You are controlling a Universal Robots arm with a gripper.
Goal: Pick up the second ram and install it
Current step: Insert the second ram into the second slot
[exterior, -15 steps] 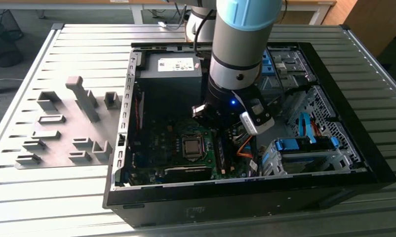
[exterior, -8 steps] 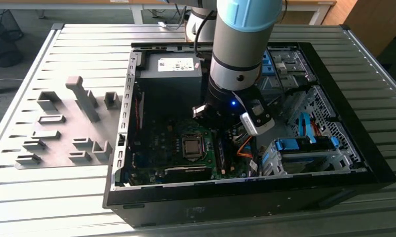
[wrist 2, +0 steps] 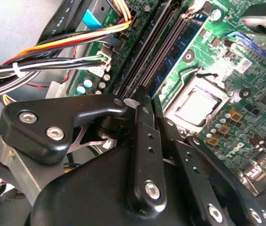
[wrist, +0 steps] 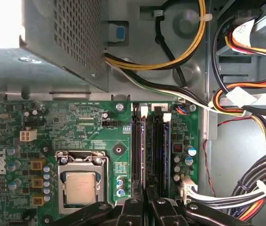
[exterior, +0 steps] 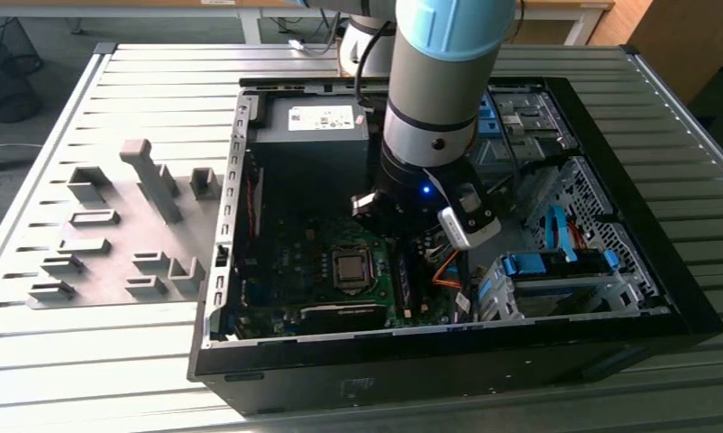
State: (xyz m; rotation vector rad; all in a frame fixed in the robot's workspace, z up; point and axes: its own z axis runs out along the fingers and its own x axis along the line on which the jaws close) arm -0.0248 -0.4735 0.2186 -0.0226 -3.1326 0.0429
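The gripper (wrist: 145, 203) hangs low inside the open computer case (exterior: 650, 271), at the frame's bottom centre in the first wrist view, fingers (wrist 2: 144, 141) drawn together on the second ram (wrist: 144, 155). The stick stands edge-down in the memory slots (wrist: 157, 155), likely being pressed home.

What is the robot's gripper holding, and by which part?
Cannot tell. The gripper sits right over the motherboard's memory slots, but any stick in its grip is hidden.
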